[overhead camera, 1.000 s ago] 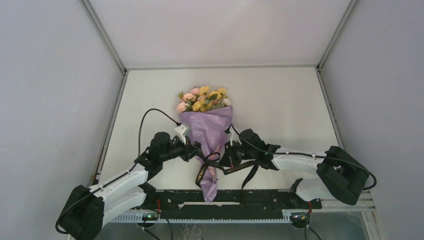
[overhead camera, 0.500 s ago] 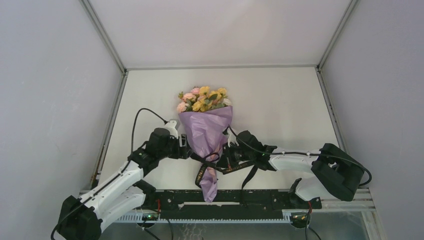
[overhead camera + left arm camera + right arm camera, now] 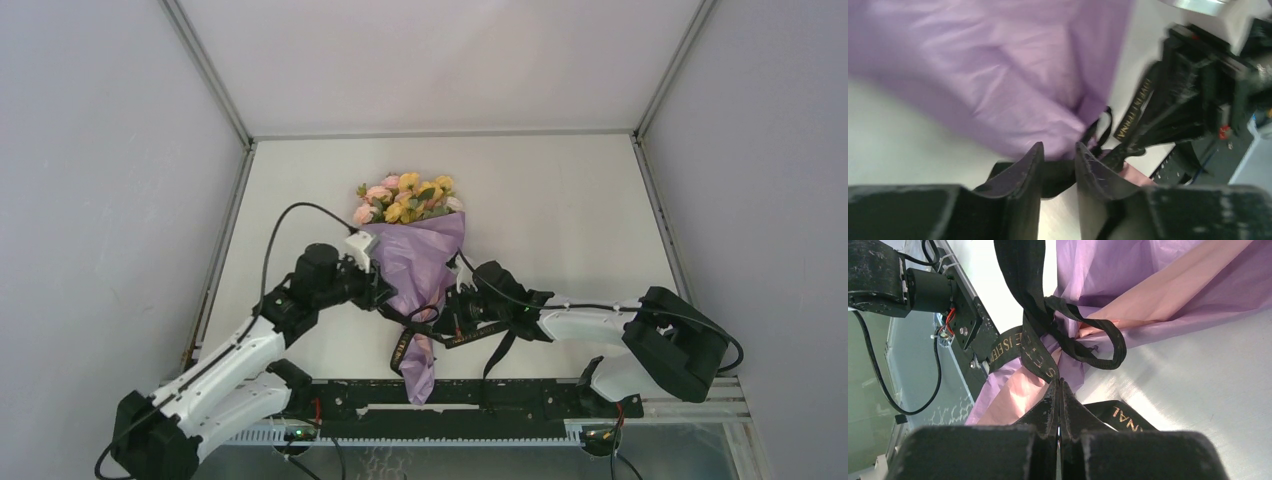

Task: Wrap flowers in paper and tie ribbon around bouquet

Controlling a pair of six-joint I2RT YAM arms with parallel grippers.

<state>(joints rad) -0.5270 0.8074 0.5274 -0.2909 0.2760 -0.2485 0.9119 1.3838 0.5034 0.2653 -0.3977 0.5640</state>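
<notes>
On the left, our left tool (image 3: 384,296) sits against the left edge of the paper (image 3: 425,250) cone. Its jaws are parted a little. In its wrist view a dark stretch of the ribbon (image 3: 1132,116) shows in the gap, and we cannot tell whether it touches either finger.

In the middle, the bouquet (image 3: 414,275) lies flat on the counter (image 3: 570,210). The flowers (image 3: 405,198) point away from the arm bases and the tapered end points toward them. The ribbon is looped around the narrow waist of the cone in a loose knot, and one lettered tail trails toward the near edge.

On the right, our right tool (image 3: 1059,383) is closed tight, its fingertips meeting right at the lettered ribbon just below the knot. We cannot tell whether the ribbon is pinched between them.
</notes>
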